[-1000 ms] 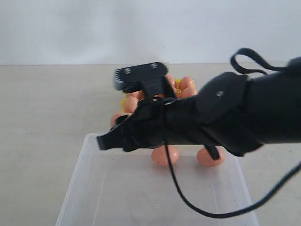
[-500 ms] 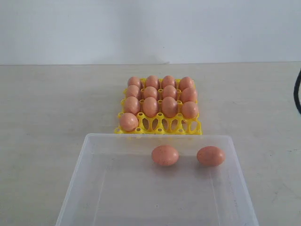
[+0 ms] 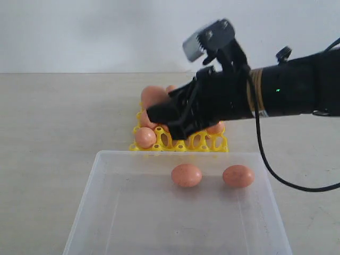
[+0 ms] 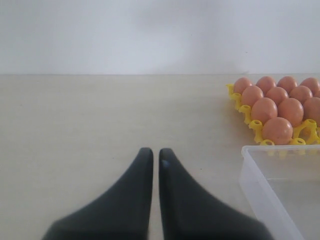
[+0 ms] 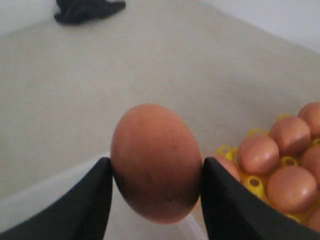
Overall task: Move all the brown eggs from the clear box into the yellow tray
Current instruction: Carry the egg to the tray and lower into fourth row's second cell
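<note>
Right arm up over the tray with an egg in its grip, and two eggs are left in the box.

I've got the right gripper (image 5: 156, 167) with its jaws spread wide, clamped on either side of one brown egg (image 5: 152, 150), held in the air above the left part of the yellow tray (image 3: 180, 144). The left gripper (image 4: 155, 154) hangs high over bare table, jaws pressed together with nothing between them. The clear box (image 3: 90, 202) lies just in front of the tray, and two eggs (image 3: 186, 175) rest side by side near its far wall. The tray's back rows are filled. Its front left cup holds an egg (image 3: 145, 137), and the cups beside that one show bare yellow. The table (image 3: 53, 117) is pale beige and matte, and behind it stands a plain white wall (image 3: 106, 32).
</note>
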Motion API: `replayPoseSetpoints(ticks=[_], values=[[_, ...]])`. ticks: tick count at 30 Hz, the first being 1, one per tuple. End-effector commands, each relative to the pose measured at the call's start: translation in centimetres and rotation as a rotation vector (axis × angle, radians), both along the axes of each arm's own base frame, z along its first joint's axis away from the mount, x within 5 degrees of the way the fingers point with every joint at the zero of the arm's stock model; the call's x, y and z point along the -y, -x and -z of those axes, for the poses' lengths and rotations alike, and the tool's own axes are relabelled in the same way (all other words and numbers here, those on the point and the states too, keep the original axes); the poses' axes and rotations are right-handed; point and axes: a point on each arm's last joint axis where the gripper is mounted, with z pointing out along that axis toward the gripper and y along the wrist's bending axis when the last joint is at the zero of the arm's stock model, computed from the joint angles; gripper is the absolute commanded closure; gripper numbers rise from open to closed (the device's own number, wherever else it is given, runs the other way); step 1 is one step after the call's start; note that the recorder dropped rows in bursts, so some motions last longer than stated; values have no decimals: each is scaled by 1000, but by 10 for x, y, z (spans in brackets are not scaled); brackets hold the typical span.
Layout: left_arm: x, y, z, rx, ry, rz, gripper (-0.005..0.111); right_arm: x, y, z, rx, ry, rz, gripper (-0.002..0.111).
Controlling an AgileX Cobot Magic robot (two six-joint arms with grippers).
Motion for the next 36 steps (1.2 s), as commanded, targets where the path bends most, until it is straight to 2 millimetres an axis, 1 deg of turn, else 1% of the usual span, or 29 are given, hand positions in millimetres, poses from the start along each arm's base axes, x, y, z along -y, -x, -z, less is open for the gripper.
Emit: replayPoseSetpoints(ticks=[1, 4, 7, 13, 17, 20, 24, 32, 36], values=[[0, 0, 1, -2, -2, 9, 103, 2, -9, 26, 15, 133, -40, 108], [0, 0, 1, -2, -2, 9, 103, 1, -13, 42, 24, 186, -69, 108], [0, 0, 1, -2, -2, 9, 103, 0, -15, 52, 16, 205, -81, 108], [0, 0, 1, -2, -2, 9, 103, -1, -26, 66, -2, 152, 4, 108], [0, 0, 1, -2, -2, 9, 103, -1, -39, 70, 26, 84, 99, 108], [0, 0, 1, -2, -2, 9, 103, -5, -51, 74, 22, 52, 120, 108], [0, 0, 1, -2, -2, 9, 103, -8, -61, 80, 19, 57, 127, 108], [0, 0, 1, -2, -2, 9, 103, -8, -66, 94, -15, 77, 143, 108], [0, 0, 1, -2, -2, 9, 103, -7, -67, 97, -19, 87, 155, 108]])
